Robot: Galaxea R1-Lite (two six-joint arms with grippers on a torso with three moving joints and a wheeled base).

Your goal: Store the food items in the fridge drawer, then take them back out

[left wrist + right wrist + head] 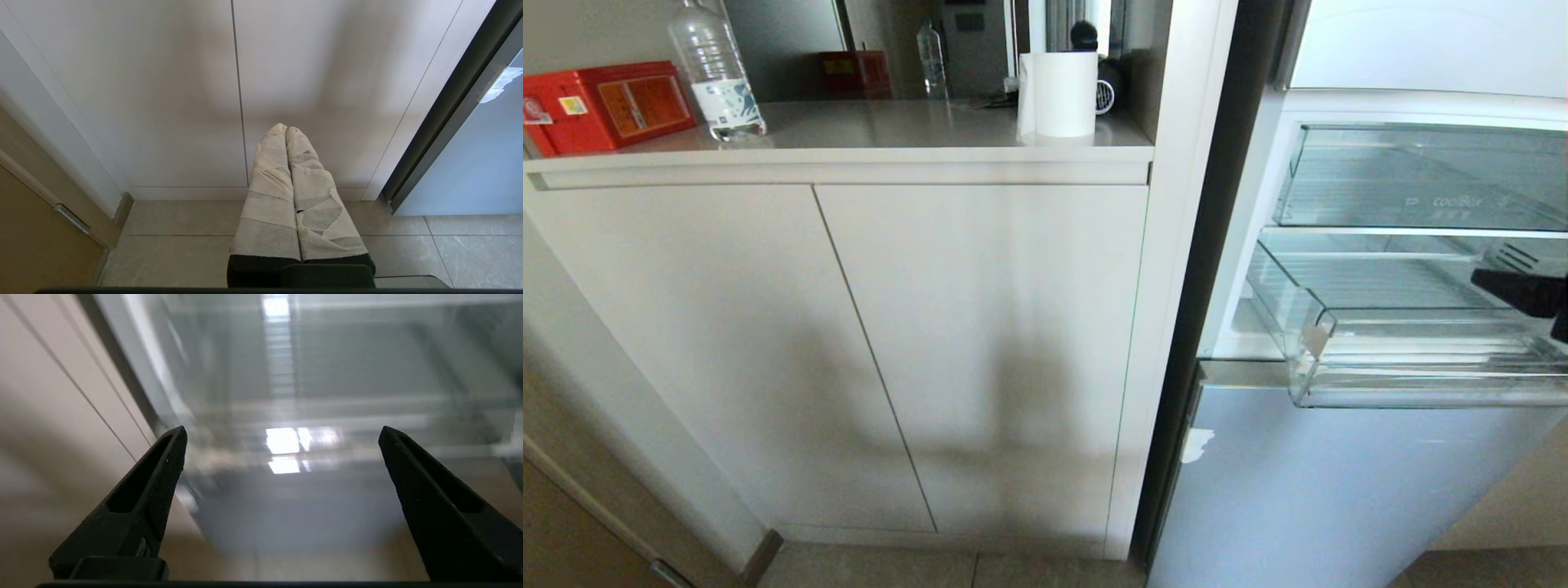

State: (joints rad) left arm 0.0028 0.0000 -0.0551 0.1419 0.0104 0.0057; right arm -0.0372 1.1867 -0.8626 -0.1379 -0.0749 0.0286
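Fridge drawer [1413,359] is pulled out under the lettered bin [1421,180], no food visible; right gripper [282,457] jaws wide apart, empty; left gripper [286,134] jaws together, parked; next, probably fetching food.

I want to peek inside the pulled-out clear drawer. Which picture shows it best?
The head view: the fridge drawer is sharp, and no food shows in it. The right wrist view shows only a blur. The left wrist view misses it.
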